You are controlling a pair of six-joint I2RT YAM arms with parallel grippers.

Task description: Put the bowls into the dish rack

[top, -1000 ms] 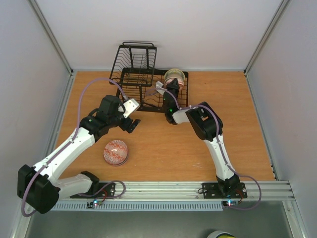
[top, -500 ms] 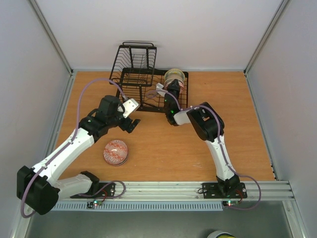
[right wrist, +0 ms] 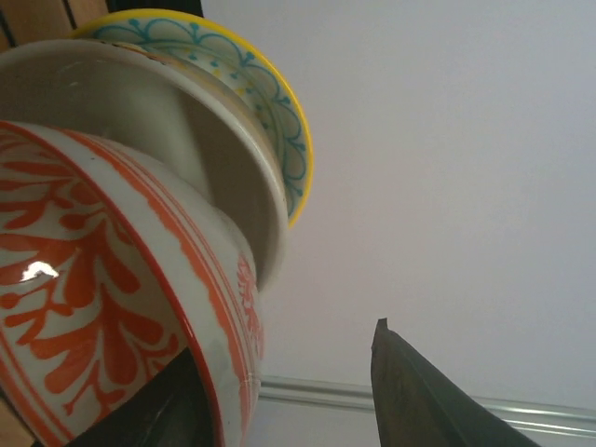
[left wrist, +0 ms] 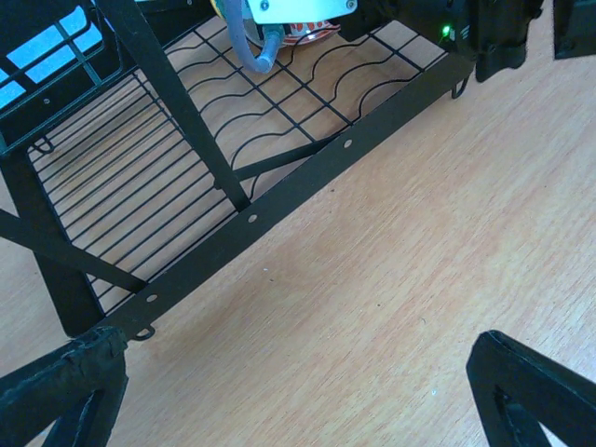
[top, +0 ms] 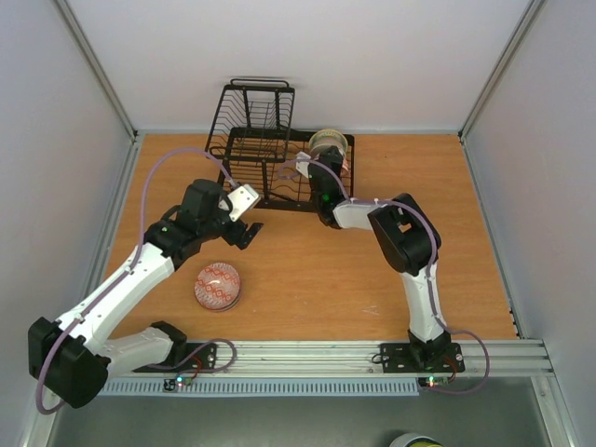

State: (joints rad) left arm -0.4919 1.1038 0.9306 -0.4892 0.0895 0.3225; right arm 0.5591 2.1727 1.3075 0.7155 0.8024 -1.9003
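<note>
Three racked: red-and-white bowl (right wrist: 93, 307), cream bowl (right wrist: 233, 93) and yellow-rimmed bowl are sitting in the dish rack (top: 256, 140), right end.
One waiting: pink-red bowl (top: 218, 285) is lying on the table (top: 447, 242).
Right gripper (top: 317, 166): is gaping at the racked trio.
Left gripper (left wrist: 298, 400): is hovering spread, empty.

The dish rack (top: 253, 146) stands at the table's (top: 466, 242) far middle — three bowls (top: 328, 143) in its right end, one behind the other. A fourth bowl (top: 218, 285) lies on the table, before the rack, leftward.

Left claw (left wrist: 298, 372), right claw (right wrist: 279, 400): open.
</note>
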